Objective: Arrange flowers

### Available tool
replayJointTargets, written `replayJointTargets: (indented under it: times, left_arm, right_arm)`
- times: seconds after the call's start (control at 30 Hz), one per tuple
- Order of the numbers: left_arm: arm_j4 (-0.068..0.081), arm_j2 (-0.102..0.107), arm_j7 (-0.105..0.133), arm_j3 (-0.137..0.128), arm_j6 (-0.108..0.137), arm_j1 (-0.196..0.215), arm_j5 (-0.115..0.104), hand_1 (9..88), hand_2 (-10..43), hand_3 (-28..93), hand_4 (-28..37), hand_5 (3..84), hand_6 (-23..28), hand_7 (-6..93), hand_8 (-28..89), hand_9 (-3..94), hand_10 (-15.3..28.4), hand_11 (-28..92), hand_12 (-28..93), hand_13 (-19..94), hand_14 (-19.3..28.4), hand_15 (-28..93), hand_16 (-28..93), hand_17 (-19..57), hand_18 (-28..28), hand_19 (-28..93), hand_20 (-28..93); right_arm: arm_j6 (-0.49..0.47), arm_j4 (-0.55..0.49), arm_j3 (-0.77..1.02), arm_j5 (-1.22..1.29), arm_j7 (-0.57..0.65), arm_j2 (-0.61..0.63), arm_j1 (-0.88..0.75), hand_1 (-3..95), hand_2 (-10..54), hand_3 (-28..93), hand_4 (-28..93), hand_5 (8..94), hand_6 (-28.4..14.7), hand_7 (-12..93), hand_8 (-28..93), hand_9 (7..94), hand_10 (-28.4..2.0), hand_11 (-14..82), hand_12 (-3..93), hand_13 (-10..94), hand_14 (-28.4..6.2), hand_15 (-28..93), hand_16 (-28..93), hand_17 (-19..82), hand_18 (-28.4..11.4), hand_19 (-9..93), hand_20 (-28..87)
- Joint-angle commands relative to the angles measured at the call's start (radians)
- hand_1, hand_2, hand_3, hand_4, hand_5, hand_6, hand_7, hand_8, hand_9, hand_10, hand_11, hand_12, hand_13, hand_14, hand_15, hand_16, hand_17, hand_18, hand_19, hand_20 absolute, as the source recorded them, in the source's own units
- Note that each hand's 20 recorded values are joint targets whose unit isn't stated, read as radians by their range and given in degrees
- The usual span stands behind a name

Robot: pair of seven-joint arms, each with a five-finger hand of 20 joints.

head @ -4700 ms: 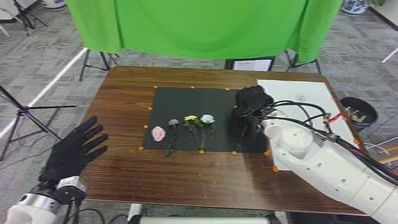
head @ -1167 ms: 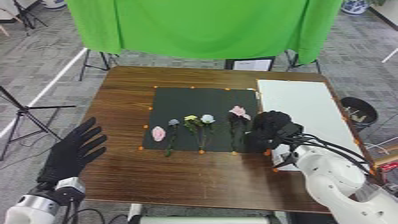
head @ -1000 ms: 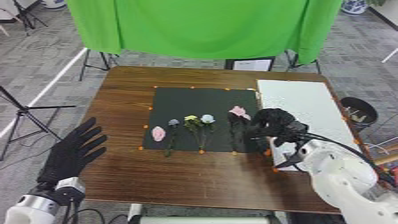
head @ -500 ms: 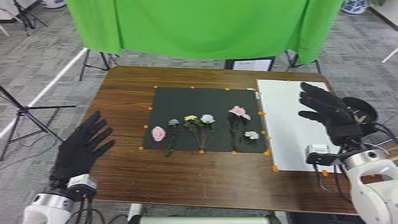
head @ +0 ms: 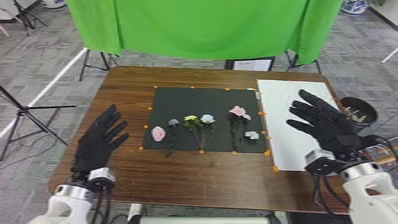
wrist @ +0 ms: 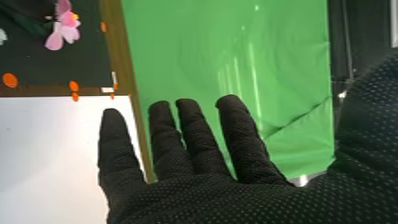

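Straight-fingered and empty, at right hand and left hand alike. On the black mat, apart from the right hand: toward nine o'clock, long-stemmed pink flower; between eight and nine, small white flower.

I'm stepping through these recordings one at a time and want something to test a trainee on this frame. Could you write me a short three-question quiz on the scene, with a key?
1. True or false: the robot's left hand and right hand are both open and empty.

2. Multiple choice: in the head view, which flower head is next to the yellow flower, on its right?
A) a purple flower
B) a white flower
C) a pink flower

3. Fill in the colour: the yellow flower lies on a ____ mat.

Key: 1 true; 2 B; 3 black.
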Motion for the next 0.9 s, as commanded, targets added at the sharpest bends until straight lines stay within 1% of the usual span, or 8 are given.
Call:
replayJointTargets:
  times: [0.03,0.13,0.3,0.33,0.53,0.7,0.83,0.9]
  left_arm:
    - [0.003,-0.014,-0.002,-0.003,-0.005,-0.005,-0.002,23.8,-6.1,69,-28.3,22.3,2.7,18.0,-10,17.5,8.8,10,22,12,12.5,16,7,-11.8,19.6,30,10]
    - [0.001,-0.015,0.016,-0.011,-0.002,-0.010,0.002,24.0,-5.7,69,-28.3,22.3,2.7,18.1,-10,17.7,8.9,11,22,12,12.6,17,7,-11.8,19.6,30,10]
    - [0.002,-0.019,-0.002,-0.014,-0.013,-0.013,0.000,24.0,-5.6,69,-28.3,22.6,2.8,18.1,-10,18.3,9.2,12,22,12,12.8,17,6,-11.8,19.6,30,10]
    - [0.008,-0.019,0.006,-0.006,-0.012,-0.022,-0.001,24.0,-5.6,69,-28.3,22.6,2.8,18.1,-10,18.3,9.2,12,21,13,12.8,17,6,-11.8,19.6,30,10]
    - [0.002,-0.027,-0.002,-0.013,-0.014,-0.008,-0.007,24.0,-5.4,69,-28.3,22.7,2.8,18.1,-10,18.5,9.3,12,21,13,12.9,18,6,-11.8,19.6,30,10]
    - [0.012,-0.018,-0.003,-0.009,-0.025,-0.031,-0.006,24.2,-5.2,69,-28.3,22.8,2.8,18.1,-10,18.6,9.4,12,21,13,12.9,18,6,-11.8,19.6,30,10]
    - [0.012,-0.030,-0.017,-0.006,-0.026,-0.027,-0.006,24.0,-5.3,69,-28.3,22.8,2.8,18.1,-10,18.6,9.3,12,21,13,12.9,18,6,-11.7,19.5,30,10]
    - [0.011,-0.027,-0.026,-0.011,-0.039,-0.022,-0.002,24.0,-5.3,69,-28.3,22.9,2.8,18.1,-10,18.6,9.3,12,21,13,12.9,18,6,-11.7,19.5,30,10]
  right_arm:
    - [-0.011,-0.017,0.009,-0.011,0.017,-0.017,-0.007,11.9,-8.5,86,-27,28.0,-3.6,15,-9,29.7,-13.2,4.2,24.9,22,-11.2,2,41,-3,-22.4,36,18]
    - [-0.005,-0.016,0.002,-0.009,0.014,-0.015,0.002,12.0,-8.5,86,-27,27.9,-3.6,15,-9,29.7,-13.2,4.2,24.8,22,-11.3,2,41,-3,-22.3,36,18]
    - [0.007,-0.017,0.002,-0.016,0.014,-0.011,0.004,11.8,-8.4,86,-27,27.9,-3.6,15,-9,29.7,-13.2,4.4,24.7,22,-11.2,3,40,-2,-22.0,36,17]
    - [0.019,-0.017,-0.001,-0.011,0.007,-0.010,0.005,11.8,-8.4,86,-27,27.8,-3.6,15,-9,29.7,-13.2,4.4,24.6,22,-11.2,3,40,-2,-21.9,36,17]
    - [0.000,-0.012,-0.005,0.001,0.026,-0.014,0.005,11.8,-8.2,86,-27,27.8,-3.6,15,-9,29.9,-13.2,4.7,24.6,22,-11.1,3,40,-2,-21.9,36,17]
    - [0.015,-0.014,-0.004,0.010,0.010,-0.008,0.001,11.8,-8.0,86,-27,27.9,-3.6,15,-9,30.2,-13.3,4.9,24.4,22,-11.2,4,40,-2,-21.9,36,18]
    - [0.004,-0.011,-0.008,0.015,0.027,-0.014,0.004,11.8,-7.9,86,-27,28.0,-3.6,15,-9,30.4,-13.4,5.2,24.3,23,-11.4,4,39,-2,-21.9,36,18]
    - [-0.003,-0.012,-0.007,0.007,0.023,-0.014,0.001,11.8,-7.9,86,-27,28.1,-3.6,15,-9,30.5,-13.4,5.3,24.3,23,-11.4,5,39,-2,-21.9,36,18]
